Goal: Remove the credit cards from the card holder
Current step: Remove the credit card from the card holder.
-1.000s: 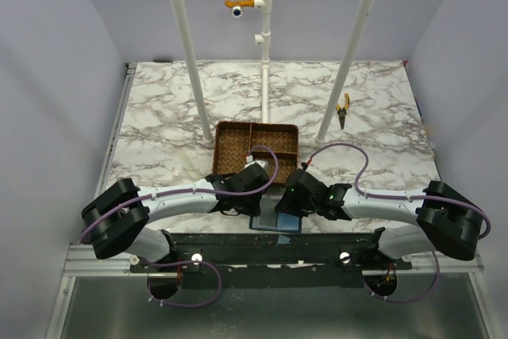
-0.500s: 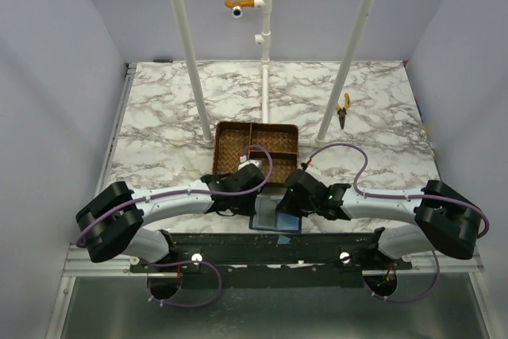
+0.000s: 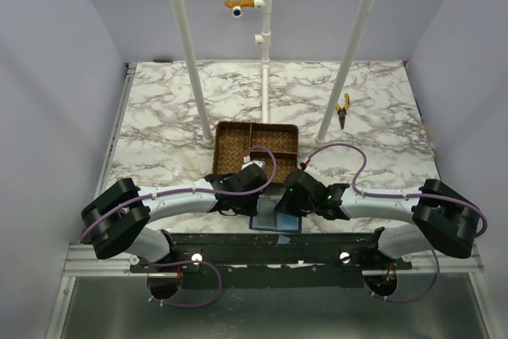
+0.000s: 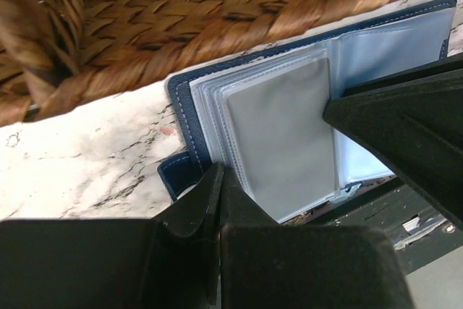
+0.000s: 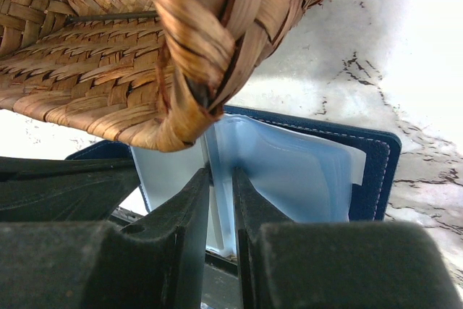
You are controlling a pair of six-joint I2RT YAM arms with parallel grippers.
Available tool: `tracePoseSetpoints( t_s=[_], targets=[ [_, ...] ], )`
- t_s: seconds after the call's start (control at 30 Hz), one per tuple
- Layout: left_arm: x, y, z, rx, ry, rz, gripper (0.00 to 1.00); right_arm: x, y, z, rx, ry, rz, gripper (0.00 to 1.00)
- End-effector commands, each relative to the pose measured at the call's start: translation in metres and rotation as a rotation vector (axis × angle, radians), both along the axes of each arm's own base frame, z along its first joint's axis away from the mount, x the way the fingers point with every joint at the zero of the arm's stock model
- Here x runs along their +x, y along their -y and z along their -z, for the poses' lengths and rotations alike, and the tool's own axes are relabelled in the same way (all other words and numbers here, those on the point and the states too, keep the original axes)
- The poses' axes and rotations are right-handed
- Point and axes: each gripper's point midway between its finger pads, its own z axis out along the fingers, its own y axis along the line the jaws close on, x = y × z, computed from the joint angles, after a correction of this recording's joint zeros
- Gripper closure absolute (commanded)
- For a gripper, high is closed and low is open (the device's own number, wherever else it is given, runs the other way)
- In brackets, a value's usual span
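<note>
Left arm [image 3: 171, 200] shifted slightly since half a second ago, card holder [image 3: 276, 222] unmoved at the marble table's [image 3: 175, 109] near edge, just beside the woven wicker tray [image 3: 255, 124], stitched navy cover, glossy clear sleeves, flat grey card [image 4: 286, 106] inside, left claw [image 4: 273, 141] shut over them, right claw [image 5: 221, 179] pinching a pale sleeve.

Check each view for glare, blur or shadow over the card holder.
Left wrist: card holder sharp, evenly lit, no glare. Right wrist: wicker tray corner crowds the frame, marble table washed out white upper right. Top external: card holder small, partly covered.
</note>
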Motion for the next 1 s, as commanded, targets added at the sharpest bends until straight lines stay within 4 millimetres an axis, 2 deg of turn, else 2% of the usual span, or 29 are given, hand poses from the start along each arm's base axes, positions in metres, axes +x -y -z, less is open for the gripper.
tracePoseSetpoints(
  t_s=[0.0, 0.3, 0.57, 0.63, 0.77, 0.87, 0.97],
  targets=[
    [-0.006, 0.021, -0.005, -0.053, -0.019, 0.058, 1.00, -0.015, 0.024, 0.029, -0.115, -0.068, -0.010, 0.79],
    [-0.006, 0.038, -0.036, -0.172, 0.010, 0.088, 1.00, -0.016, 0.024, 0.032, -0.115, -0.076, -0.015, 0.79],
    [-0.008, 0.047, -0.046, -0.223, 0.007, 0.109, 1.00, -0.014, 0.020, 0.028, -0.099, -0.065, -0.016, 0.79],
    [-0.006, 0.042, -0.045, -0.193, 0.010, 0.089, 1.00, -0.015, 0.021, 0.029, -0.100, -0.068, -0.015, 0.79],
    [0.004, 0.015, -0.036, -0.071, 0.057, 0.011, 1.00, -0.015, 0.022, 0.028, -0.099, -0.066, -0.014, 0.79],
    [0.009, -0.005, -0.033, -0.001, 0.094, -0.025, 0.94, -0.015, 0.021, 0.028, -0.099, -0.067, -0.017, 0.79],
    [0.009, -0.014, -0.037, 0.010, 0.117, -0.037, 0.90, -0.015, 0.021, 0.028, -0.100, -0.067, -0.019, 0.79]
  ],
)
